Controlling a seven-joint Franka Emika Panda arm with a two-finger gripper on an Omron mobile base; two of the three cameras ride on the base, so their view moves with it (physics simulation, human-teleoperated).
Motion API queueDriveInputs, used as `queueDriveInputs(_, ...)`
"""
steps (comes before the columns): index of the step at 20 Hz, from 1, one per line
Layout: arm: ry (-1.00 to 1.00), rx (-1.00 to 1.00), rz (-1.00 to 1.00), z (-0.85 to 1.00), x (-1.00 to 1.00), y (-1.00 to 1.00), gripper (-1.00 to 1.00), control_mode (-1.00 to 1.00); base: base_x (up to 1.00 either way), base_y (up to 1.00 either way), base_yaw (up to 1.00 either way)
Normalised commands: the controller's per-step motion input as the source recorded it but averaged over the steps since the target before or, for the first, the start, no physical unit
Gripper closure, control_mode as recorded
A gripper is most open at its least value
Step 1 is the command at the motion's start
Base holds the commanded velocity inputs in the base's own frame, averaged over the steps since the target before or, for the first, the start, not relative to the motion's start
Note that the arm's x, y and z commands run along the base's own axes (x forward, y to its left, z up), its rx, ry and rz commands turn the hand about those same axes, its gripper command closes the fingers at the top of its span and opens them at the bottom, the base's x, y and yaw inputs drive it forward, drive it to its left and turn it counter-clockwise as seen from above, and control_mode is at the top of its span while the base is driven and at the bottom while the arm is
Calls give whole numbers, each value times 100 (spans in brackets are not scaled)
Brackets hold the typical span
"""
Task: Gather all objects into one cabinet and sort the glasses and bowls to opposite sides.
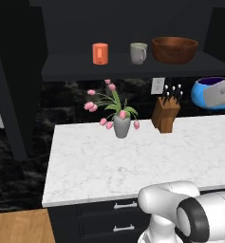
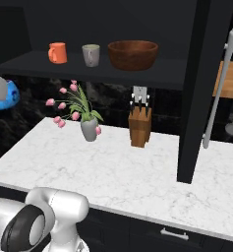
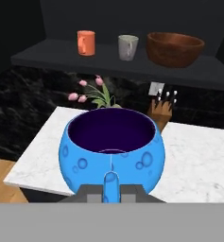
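Observation:
My gripper (image 3: 111,185) is shut on the handle of the small blue mug (image 3: 112,152), which hangs in the air over the counter's front edge with its dark inside facing up. The same mug (image 1: 203,93) sits at the right edge of the left base view with the hand (image 1: 220,94) on it, and at the left edge of the right base view (image 2: 7,96). On the black cabinet's shelf (image 1: 76,69) stand an orange mug (image 1: 100,53), a grey mug (image 1: 138,52) and the big wooden bowl (image 1: 174,49), left to right. The glasses are the mugs.
A tulip vase (image 1: 122,124) and a knife block (image 1: 165,114) stand at the back of the white marble counter (image 1: 133,166), under the shelf. The cabinet's tall door (image 2: 199,93) with its silvery bar handle (image 2: 218,83) juts out over the counter's right part.

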Motion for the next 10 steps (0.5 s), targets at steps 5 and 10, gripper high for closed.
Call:
queueDriveInputs(5, 0, -3, 3, 0, 61, 12, 100, -100, 0, 0, 0)
queueDriveInputs(10, -4, -6, 5, 0, 40, 21, 100, -100, 0, 0, 0)
